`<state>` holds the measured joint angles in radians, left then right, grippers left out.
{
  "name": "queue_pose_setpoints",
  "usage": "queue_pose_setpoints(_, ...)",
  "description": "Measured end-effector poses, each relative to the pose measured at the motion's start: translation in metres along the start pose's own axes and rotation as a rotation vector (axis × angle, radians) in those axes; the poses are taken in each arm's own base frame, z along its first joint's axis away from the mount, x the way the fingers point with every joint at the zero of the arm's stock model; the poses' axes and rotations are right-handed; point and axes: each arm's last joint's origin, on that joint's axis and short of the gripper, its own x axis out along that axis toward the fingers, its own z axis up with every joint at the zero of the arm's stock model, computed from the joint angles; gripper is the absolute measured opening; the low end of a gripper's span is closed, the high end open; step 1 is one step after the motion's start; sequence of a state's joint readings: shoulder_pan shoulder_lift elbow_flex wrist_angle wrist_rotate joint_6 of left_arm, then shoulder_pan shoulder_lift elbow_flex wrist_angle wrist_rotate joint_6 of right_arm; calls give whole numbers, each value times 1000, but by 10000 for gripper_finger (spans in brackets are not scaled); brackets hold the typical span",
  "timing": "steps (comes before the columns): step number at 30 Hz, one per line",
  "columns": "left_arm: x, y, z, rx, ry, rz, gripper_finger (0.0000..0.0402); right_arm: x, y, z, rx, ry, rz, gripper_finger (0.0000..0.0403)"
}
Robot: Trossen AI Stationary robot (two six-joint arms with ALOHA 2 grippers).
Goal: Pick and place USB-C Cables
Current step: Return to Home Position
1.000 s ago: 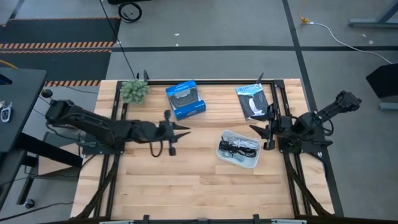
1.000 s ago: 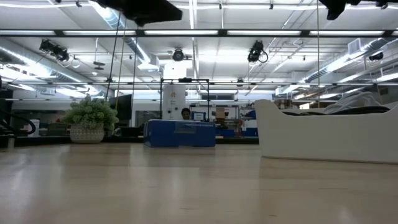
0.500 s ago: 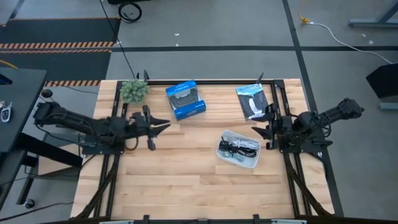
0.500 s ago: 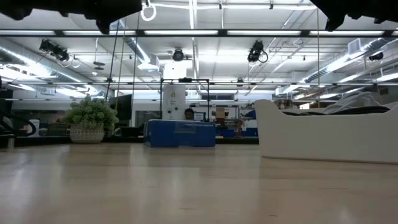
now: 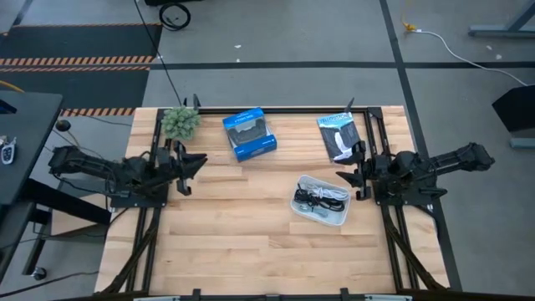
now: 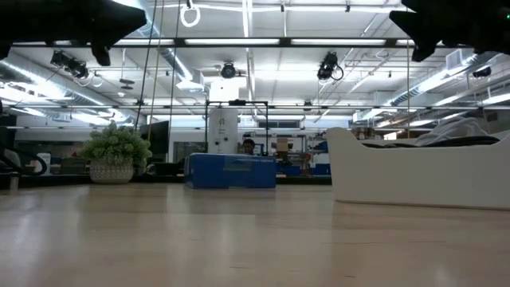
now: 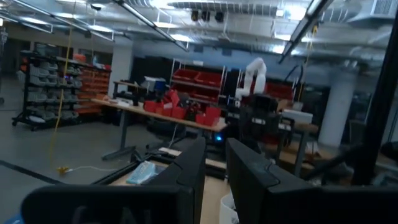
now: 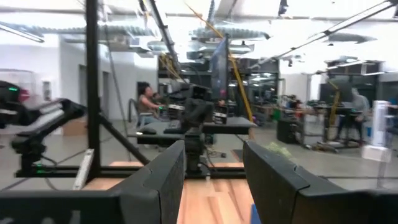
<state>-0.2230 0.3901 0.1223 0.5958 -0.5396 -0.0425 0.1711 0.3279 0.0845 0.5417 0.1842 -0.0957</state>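
Note:
The USB-C cables (image 5: 319, 198) lie coiled together in a white rounded tray (image 5: 336, 216) on the right half of the table; black and white coils show, the others I cannot pick out. In the low view some cables show above the tray's wall (image 6: 418, 171). My left gripper (image 5: 191, 163) hovers at the table's left edge, far from the tray, its fingers (image 7: 193, 171) a narrow gap apart. My right gripper (image 5: 344, 176) hangs open just right of the tray, above the table, its fingers (image 8: 168, 174) holding nothing.
A blue box (image 5: 249, 134) and a flat blue and black printed item lie near the far edge. A small potted plant (image 5: 180, 123) stands at the far left corner, close to my left gripper. Bare wood spans the middle and near side (image 5: 251, 242).
My left arm has drawn back from the table's middle toward its left edge, and its gripper now sits beside the plant. My right arm has folded lower over the right edge, while its gripper has stayed beside the tray. The tray and cables have not moved.

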Motion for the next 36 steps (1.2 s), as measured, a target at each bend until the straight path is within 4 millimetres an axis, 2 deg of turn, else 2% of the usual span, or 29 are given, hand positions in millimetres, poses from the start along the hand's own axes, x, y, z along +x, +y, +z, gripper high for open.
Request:
queue_pose_setpoints(5,-11,7,-2,-19,-32,2,67,-2,-3,-7,23,-16,58,169)
queue_pose_setpoints(9,-17,10,-5,-5,12,4,55,-4,-3,-10,36,-41,118,169)
queue_pose_setpoints(16,-23,14,-10,-14,70,-7,35,-5,-9,-17,58,-29,85,169)
queue_pose_setpoints(20,-24,13,-17,-22,112,-69,25,-5,-11,-18,65,-22,83,169)
queue_pose_setpoints(24,-26,13,-36,-36,158,-125,18,-5,-13,-18,68,-21,69,169)
queue_pose_setpoints(29,-26,11,-37,-37,170,-180,14,-5,-13,-14,66,-62,58,169)
queue_pose_setpoints(36,-30,5,-43,-6,251,-434,15,-5,-15,-11,59,-97,-7,169)
